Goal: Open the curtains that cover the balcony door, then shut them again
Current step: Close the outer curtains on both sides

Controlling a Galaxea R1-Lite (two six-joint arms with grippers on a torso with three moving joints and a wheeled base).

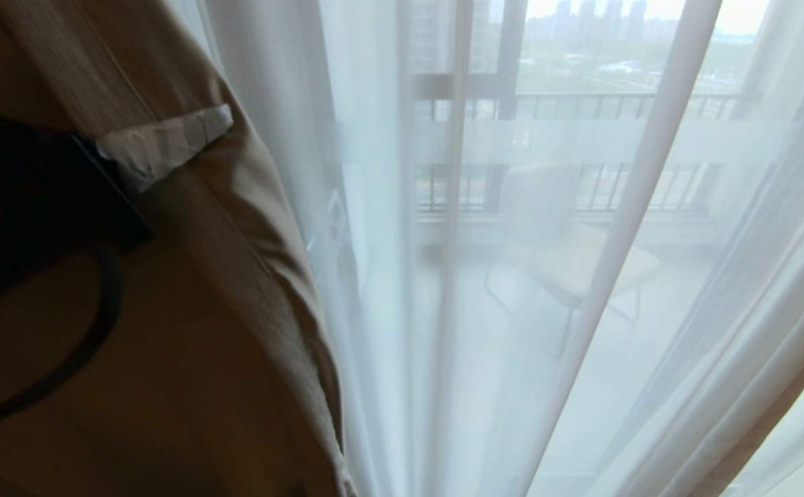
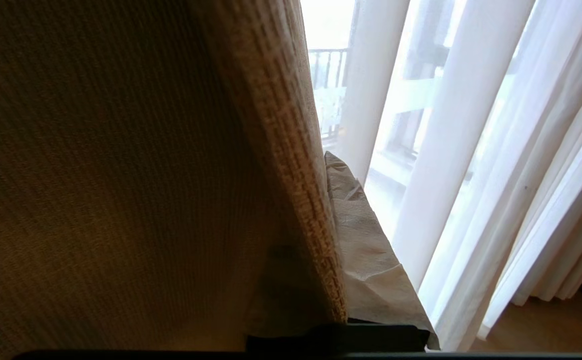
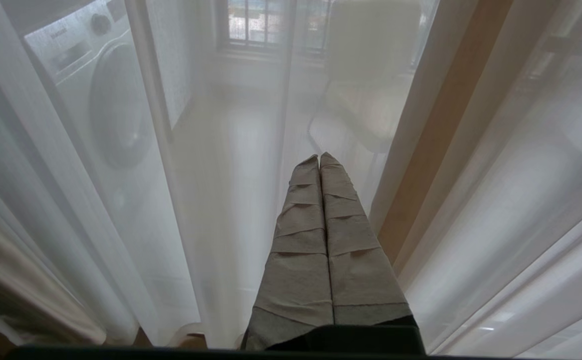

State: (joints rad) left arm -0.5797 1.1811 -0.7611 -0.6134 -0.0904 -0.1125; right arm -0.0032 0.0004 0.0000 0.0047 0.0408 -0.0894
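Balcony chair (image 1: 567,255) behind sheer curtains (image 1: 388,276), seemingly.

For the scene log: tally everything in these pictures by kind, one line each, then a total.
Thick curtain panels: 1
Sheer curtains: 1
Chairs, seen through the sheer: 1
Washing machines, seen through the sheer: 1
Grippers: 2, left shut on the thick curtain, right shut and empty
Total: 6
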